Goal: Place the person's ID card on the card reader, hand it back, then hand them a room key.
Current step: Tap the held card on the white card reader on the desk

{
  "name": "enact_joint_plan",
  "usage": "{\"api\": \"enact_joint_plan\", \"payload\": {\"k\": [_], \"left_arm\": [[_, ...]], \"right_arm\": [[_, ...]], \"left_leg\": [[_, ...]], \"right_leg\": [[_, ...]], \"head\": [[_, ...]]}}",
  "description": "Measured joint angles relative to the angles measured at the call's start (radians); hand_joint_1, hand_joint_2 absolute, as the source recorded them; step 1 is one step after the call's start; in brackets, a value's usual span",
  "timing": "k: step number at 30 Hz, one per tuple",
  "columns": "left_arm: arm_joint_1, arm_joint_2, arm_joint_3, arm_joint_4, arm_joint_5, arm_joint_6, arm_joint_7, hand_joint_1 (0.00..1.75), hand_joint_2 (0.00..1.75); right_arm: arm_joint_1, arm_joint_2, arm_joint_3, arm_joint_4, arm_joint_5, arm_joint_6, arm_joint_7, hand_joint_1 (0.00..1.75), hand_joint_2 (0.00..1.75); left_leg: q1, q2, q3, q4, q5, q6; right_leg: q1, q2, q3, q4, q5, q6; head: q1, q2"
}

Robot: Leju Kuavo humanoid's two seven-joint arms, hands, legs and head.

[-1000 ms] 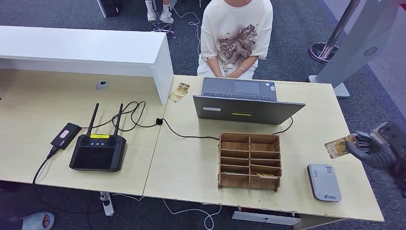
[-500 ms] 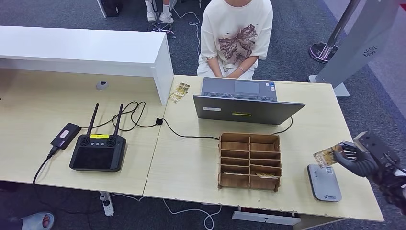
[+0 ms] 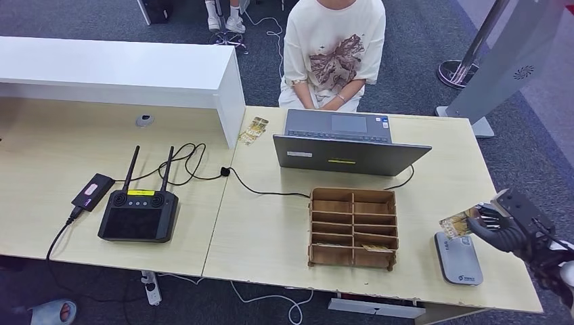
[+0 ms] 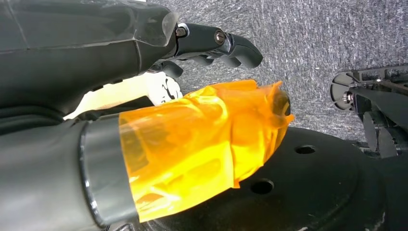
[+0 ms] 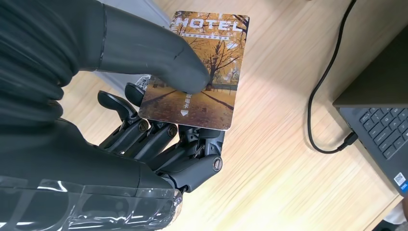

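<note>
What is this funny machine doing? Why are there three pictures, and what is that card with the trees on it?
It is a robot with two arms and hands. One picture comes from a camera high on its body, looking down at a desk. The other two come from cameras at its wrists, and they look down too. Across the desk sits a person. On the desk are a laptop, a wooden box of slots, a black controller and a grey card reader. The right hand pinches the card with autumn trees, just above the reader. The left hand hangs down by the floor, holding nothing I can see.
</note>
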Motion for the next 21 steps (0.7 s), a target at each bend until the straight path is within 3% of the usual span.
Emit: {"api": "enact_joint_plan", "payload": {"k": [21], "left_arm": [[0.000, 0.001, 0.000, 0.000, -0.006, 0.000, 0.000, 0.00, 0.00]], "right_arm": [[0.081, 0.005, -0.032, 0.005, 0.045, 0.002, -0.003, 1.75, 1.75]], "left_leg": [[0.000, 0.000, 0.000, 0.000, 0.000, 0.000]], "right_leg": [[0.000, 0.000, 0.000, 0.000, 0.000, 0.000]], "head": [[0.000, 0.000]]}}
